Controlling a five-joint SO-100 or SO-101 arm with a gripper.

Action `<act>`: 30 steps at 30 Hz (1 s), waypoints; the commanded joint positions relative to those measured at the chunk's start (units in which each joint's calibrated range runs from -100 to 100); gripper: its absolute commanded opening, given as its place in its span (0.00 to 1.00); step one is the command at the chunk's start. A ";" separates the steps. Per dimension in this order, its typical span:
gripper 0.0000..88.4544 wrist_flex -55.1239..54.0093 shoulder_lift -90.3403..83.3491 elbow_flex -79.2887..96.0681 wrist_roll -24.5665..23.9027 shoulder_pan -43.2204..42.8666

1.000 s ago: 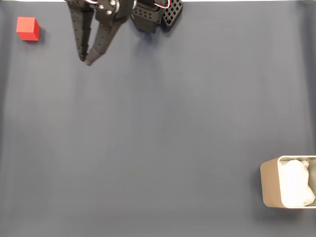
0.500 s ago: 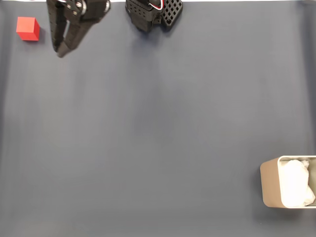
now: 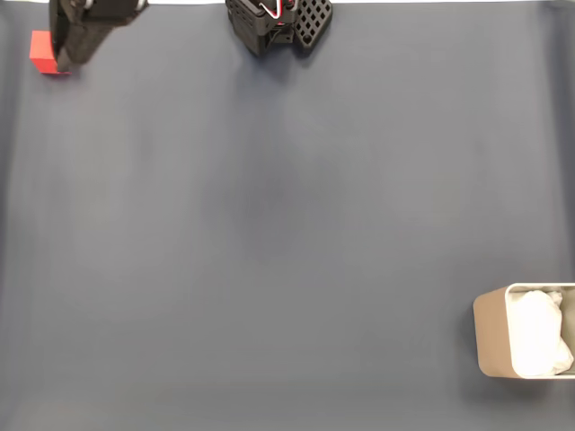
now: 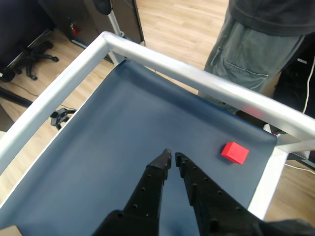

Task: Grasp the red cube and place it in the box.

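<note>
Red cube (image 3: 42, 52) sat in the fixed view's upper left corner, partly hidden behind the gripper (image 3: 61, 65), whose fingers stood nearly together, holding nothing. Open blue mat (image 3: 287, 233) stretched rightward to the box (image 3: 490, 335), cut off at the lower right edge.

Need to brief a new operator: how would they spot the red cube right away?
Start at the dark blue mat and go to its top left corner in the fixed view, diagonally opposite the box. The red cube sits there beside the black gripper. It is the one bright red, plain-faced block on the mat.
</note>
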 commanded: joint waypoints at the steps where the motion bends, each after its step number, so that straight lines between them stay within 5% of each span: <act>1: 0.00 -1.76 0.30 -0.03 0.73 2.40; 30: 0.00 -4.55 3.94 3.16 1.27 15.04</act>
